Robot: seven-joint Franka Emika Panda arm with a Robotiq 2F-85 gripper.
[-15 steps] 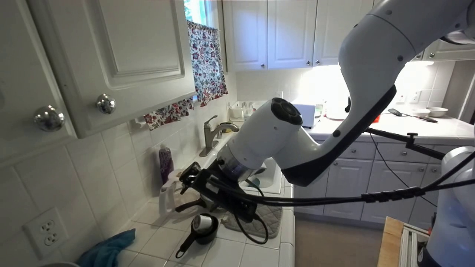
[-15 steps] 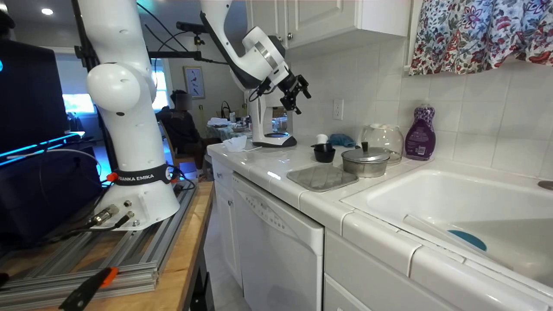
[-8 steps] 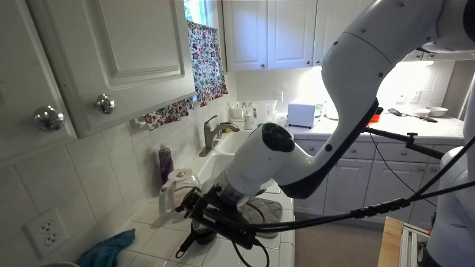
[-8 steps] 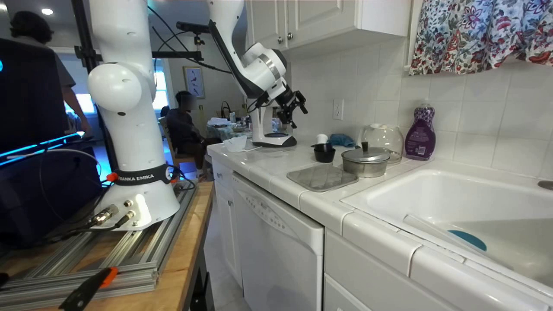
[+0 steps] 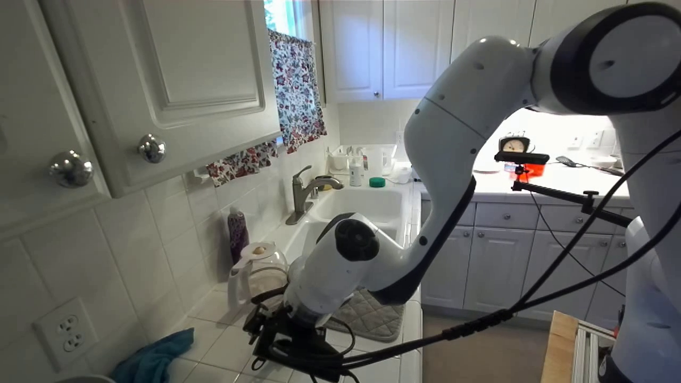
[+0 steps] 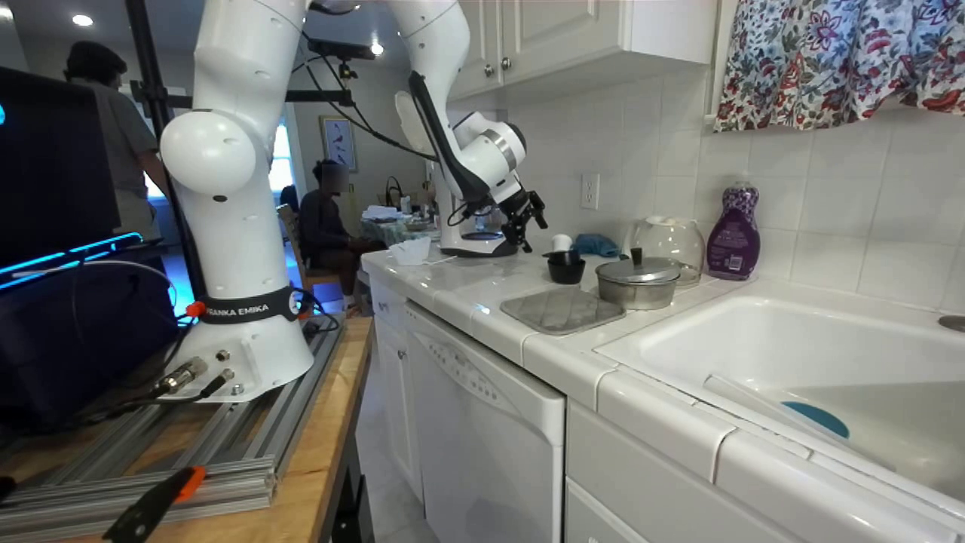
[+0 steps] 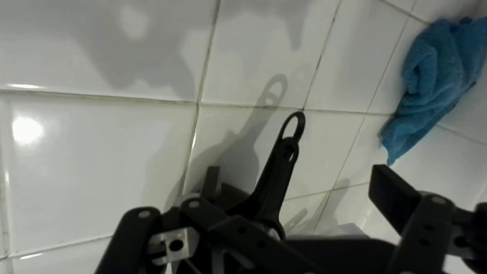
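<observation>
Evidently, the fingers (image 7: 392, 198) are standing spread, gripping nothing, near the long-handled black cup (image 6: 566, 272) that is sitting on the table (image 6: 482, 285). It is looking light, stiff, perhaps slick; its slim handle (image 7: 278, 171) is probably offering the surest hold. The wrist view is leaving the cup's inside hidden.

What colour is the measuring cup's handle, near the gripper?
The handle is black; the wrist view shows it best.

In an exterior view, blk. cup (image 6: 565, 271) is seen set upright on wht.-tiled desk (image 6: 479, 283), well in from frt. edge. In wrist view its long handle (image 7: 276, 175) is shown, tapered, w/ open loop at tip; cup body's mostly hidden.
</observation>
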